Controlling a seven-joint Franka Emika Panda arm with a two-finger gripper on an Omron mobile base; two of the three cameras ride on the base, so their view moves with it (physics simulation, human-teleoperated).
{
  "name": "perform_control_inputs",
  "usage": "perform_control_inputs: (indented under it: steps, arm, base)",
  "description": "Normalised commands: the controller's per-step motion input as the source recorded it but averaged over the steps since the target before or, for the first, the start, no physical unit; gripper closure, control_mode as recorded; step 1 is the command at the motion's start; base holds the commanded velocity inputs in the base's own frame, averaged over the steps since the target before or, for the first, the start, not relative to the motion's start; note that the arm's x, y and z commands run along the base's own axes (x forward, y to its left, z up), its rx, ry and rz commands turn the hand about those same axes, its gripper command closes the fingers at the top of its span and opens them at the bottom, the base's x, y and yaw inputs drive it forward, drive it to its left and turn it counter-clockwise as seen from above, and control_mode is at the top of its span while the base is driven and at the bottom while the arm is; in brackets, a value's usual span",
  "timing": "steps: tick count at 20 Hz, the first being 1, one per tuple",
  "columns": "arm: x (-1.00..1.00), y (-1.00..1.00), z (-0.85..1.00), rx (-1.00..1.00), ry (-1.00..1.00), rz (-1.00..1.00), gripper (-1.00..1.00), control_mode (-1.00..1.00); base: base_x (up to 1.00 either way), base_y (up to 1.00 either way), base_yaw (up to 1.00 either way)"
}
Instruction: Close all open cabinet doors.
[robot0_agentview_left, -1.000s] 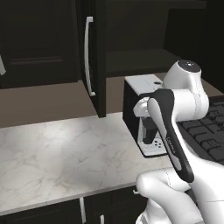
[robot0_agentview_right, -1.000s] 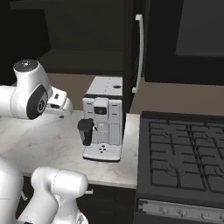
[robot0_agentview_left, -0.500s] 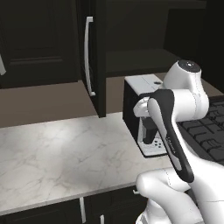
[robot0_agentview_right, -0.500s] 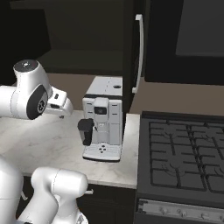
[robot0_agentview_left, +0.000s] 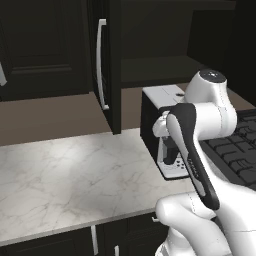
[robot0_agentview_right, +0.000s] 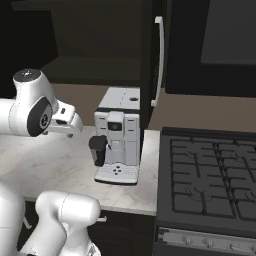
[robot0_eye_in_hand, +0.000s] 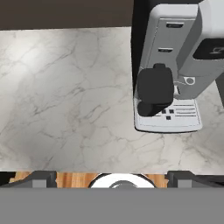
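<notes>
Hand view shows spread fingers (robot0_eye_in_hand: 43, 178) above marble counter (robot0_eye_in_hand: 65, 100); base views, the open cabinet door (robot0_agentview_left: 107, 65).

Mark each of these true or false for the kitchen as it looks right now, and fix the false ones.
1. The cabinet door above the counter stands open. True.
2. The coffee machine sits on the stove. False: it stands on the marble counter, beside the stove.
3. The gripper is open. True.
4. The gripper holds the door's handle. False: it holds nothing; the hand view looks down on the counter and the coffee machine, away from the handle.
5. The open door's edge hangs above the coffee machine's side. True in the right base view.
</notes>
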Motion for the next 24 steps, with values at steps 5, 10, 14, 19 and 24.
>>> perform_control_inputs:
  steps: [5, 10, 14, 19, 24]
  arm:
    - [-0.35, 0.00, -0.03, -0.05, -0.11, 0.09, -1.00, -1.00]
    - [-0.38, 0.00, 0.14, 0.04, -0.14, 0.06, -1.00, -1.00]
    - [-0.41, 0.00, 0.12, 0.13, -0.03, 0.01, -1.00, -1.00]
    - [-0.30, 0.09, 0.11, 0.15, 0.00, 0.00, -1.00, -1.00]
    - [-0.32, 0.11, 0.17, 0.21, 0.00, 0.00, -1.00, -1.00]
  base:
    - [0.00, 0.00, 0.00]
    - [0.00, 0.00, 0.00]
    - [0.00, 0.00, 0.00]
    - [0.00, 0.00, 0.00]
    - [0.00, 0.00, 0.00]
